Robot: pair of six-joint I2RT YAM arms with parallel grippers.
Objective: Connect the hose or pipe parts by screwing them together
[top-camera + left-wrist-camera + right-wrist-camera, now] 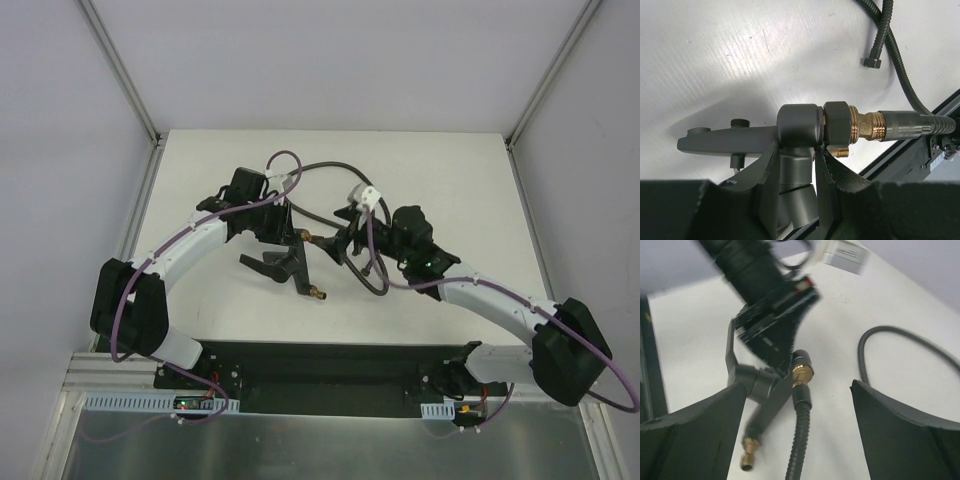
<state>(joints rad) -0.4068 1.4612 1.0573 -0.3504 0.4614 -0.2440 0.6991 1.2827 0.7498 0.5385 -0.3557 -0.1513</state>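
Note:
The black T-shaped fitting [295, 262] [797, 125] [760, 385] hangs just above the white table, and my left gripper [285, 245] [796, 150] is shut on its body. The dark-grey hose [330, 168] [920, 124] [802, 440] joins the fitting through a black nut [839, 129] and a brass connector [865, 127] [802, 372]. One brass tip [747, 450] of the fitting points down, free. My right gripper [345, 245] [799, 387] stands wide open, its fingers [695, 435] on either side of the hose just behind the connector and touching nothing.
The hose loops over the far table, and its other end with a small nut [872, 62] lies loose on the surface. A black base rail [330, 365] runs along the near edge. Purple cables [285, 160] follow both arms. Grey walls enclose the table.

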